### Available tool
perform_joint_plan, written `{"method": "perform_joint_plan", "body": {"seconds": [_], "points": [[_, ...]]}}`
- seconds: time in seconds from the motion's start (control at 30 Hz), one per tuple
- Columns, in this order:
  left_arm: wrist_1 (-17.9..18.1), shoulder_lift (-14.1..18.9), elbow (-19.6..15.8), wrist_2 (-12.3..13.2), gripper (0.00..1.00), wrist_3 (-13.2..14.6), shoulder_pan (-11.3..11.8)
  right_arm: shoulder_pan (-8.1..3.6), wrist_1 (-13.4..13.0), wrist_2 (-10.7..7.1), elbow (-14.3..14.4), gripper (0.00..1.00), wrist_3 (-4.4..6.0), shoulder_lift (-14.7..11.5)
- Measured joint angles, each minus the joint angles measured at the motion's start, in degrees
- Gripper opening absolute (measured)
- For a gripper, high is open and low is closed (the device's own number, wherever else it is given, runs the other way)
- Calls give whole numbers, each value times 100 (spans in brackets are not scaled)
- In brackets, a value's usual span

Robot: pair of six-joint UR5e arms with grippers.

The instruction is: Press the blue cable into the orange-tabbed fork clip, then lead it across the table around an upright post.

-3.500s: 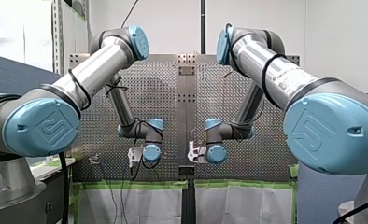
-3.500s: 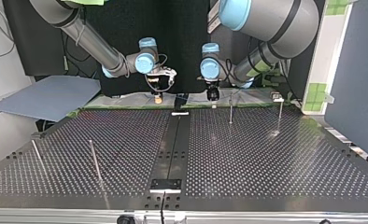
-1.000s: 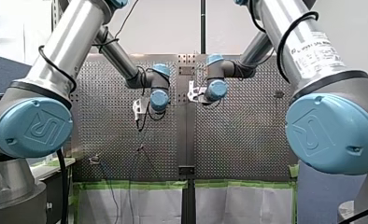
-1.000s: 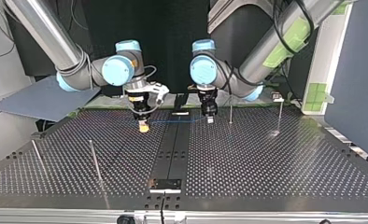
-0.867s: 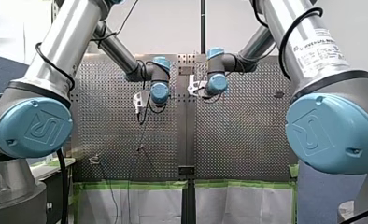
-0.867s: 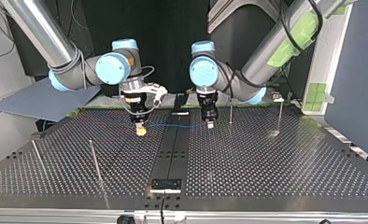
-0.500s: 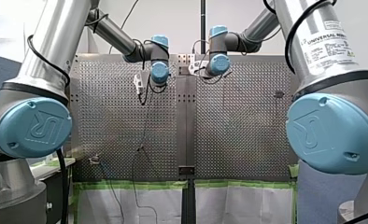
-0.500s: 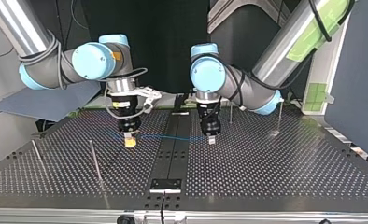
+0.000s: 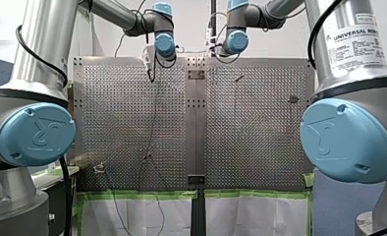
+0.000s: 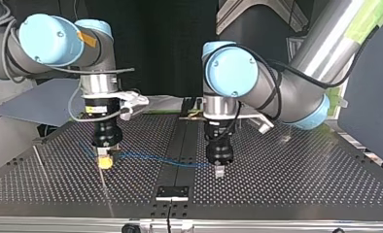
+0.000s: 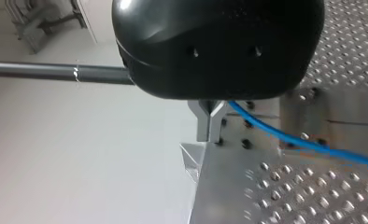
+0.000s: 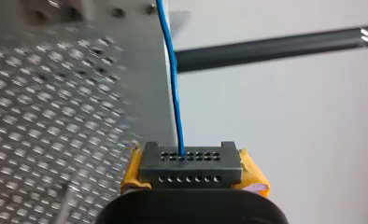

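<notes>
And they've crossed! Both arms have swept from the far edge of the perforated metal desk (image 10: 287, 174) toward the top view's near edge, carrying the thin blue cable (image 10: 155, 158) strung between them. My right arm's yellow-padded gripper (image 10: 105, 162) is clenched on one part of the cable. My left arm's black gripper with metal fingers (image 10: 219, 171) pinches it further along. The left wrist view shows the fingers pressed together with the blue line running out beside them. Between the two, the cable sags in a shallow curve just above the desk.

So the crossing looks well under way, yet I can't pick out the orange-tabbed fork clip in any view, so I can't say the pressing-in is done. A thin upright metal post (image 10: 38, 158) stands near the right gripper, toward the top view's left, a likely candidate for the wrap. The cable isn't around it yet. No tray, bin or box shows anywhere.
</notes>
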Motion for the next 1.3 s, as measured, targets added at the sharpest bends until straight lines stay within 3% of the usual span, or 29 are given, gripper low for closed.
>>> {"method": "perform_joint_plan", "body": {"seconds": [0.33, 0.63, 0.93, 1.3], "points": [[-235, -332, 516, 172, 0, -29, -150, -241, 116, 19, -1, 0, 14, -413], [-483, -511, 1072, 236, 0, -122, -319, -448, 204, 19, 5, 0, 71, -425], [-649, -828, 1541, 157, 0, -229, -729, -679, 257, 18, 7, 0, 84, -416], [-1072, -1427, 2170, 65, 0, -294, -1040, -925, 241, -52, 7, 0, 152, -252]]}}
